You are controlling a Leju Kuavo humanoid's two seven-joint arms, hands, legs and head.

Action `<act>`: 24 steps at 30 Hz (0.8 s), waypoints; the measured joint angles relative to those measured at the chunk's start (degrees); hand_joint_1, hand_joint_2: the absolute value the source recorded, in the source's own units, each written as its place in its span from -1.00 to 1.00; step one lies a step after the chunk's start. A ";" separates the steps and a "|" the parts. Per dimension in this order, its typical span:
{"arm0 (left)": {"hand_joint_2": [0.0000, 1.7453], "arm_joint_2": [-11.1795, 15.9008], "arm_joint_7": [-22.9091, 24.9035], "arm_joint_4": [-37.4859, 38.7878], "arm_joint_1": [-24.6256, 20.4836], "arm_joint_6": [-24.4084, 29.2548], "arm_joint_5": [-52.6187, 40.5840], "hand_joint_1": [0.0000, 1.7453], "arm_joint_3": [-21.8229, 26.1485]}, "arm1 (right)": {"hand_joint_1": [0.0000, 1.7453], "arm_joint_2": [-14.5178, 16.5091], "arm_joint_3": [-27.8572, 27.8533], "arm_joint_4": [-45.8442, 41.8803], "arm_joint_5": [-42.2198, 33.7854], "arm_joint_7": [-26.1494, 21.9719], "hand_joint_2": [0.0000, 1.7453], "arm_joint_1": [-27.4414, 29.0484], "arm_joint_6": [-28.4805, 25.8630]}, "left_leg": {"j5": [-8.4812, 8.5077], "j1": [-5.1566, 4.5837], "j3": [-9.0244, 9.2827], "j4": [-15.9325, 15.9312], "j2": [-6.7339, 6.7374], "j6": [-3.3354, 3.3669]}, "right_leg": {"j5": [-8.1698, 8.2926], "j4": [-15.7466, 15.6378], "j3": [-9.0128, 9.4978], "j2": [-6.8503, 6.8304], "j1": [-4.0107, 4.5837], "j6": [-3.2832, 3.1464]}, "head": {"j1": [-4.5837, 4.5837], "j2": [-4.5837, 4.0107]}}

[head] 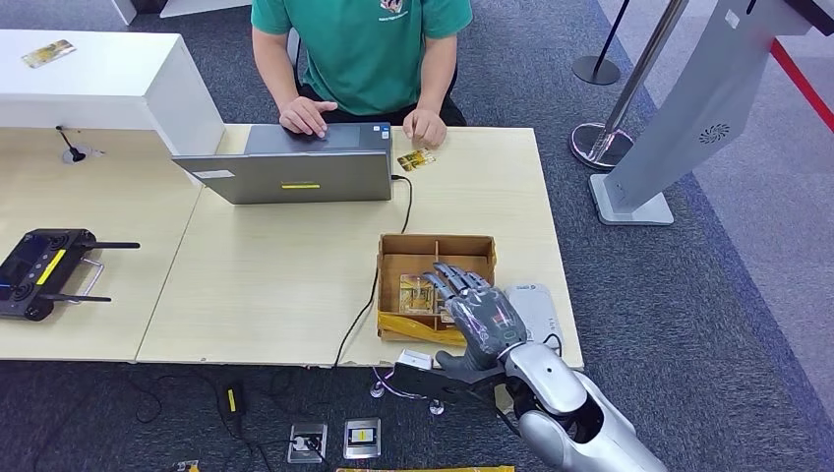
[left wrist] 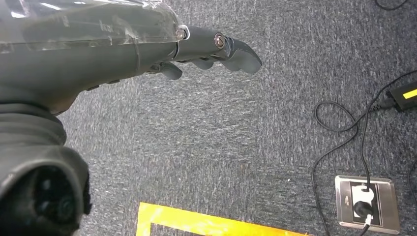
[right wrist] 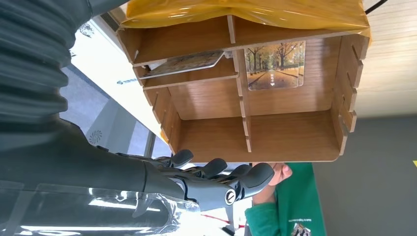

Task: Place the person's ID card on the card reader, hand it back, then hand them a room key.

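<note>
Grey carpet surrounds a pale wooden desk (head: 275, 285) where a person (head: 362, 49) in green types at a laptop (head: 295, 167), upper centre. A card (head: 416, 159), likely the ID, lies beside the person's hand. Lower right, the robot's right hand (head: 479, 313) hovers over a partitioned wooden box (head: 436, 251), fingers apart and empty, apparently reaching for a key card (right wrist: 274, 65) stored inside. The reader (head: 534, 307) sits just right of the box. The left hand (left wrist: 206, 46) hangs over the floor, fingers loosely extended, holding nothing.

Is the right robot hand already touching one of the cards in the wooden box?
Apart. In the right wrist view the right robot hand holds its fingers outside the wooden box, and bare wood separates them from the tree-picture card.
</note>
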 joint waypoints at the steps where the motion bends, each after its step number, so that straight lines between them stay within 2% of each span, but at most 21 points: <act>1: -1.00 0.03 0.01 0.00 0.00 0.07 0.07 -1.00 0.00 | -1.00 -0.08 -0.02 0.00 -0.07 0.06 1.00 0.04 -0.01 | 0.00 0.00 0.00 0.00 0.00 0.00 | 0.00 0.00 0.00 0.00 0.00 0.00 | 0.01 0.00; 14: -1.00 0.23 0.01 0.00 0.00 0.88 0.69 -1.00 0.00 | -1.00 -0.51 -0.04 0.00 -0.58 -0.11 1.00 0.09 -0.35 | 0.00 0.00 -0.01 0.00 0.00 0.00 | 0.00 0.00 0.00 0.00 0.00 0.00 | -0.01 0.00; 24: -1.00 0.21 0.02 0.00 0.00 0.95 0.68 -1.00 0.00 | -1.00 -0.51 -0.04 1.35 -0.08 -2.76 1.00 -0.38 -2.67 | 0.00 0.00 -0.01 0.00 0.00 0.00 | 0.00 0.00 0.01 0.00 0.00 0.00 | 0.00 0.00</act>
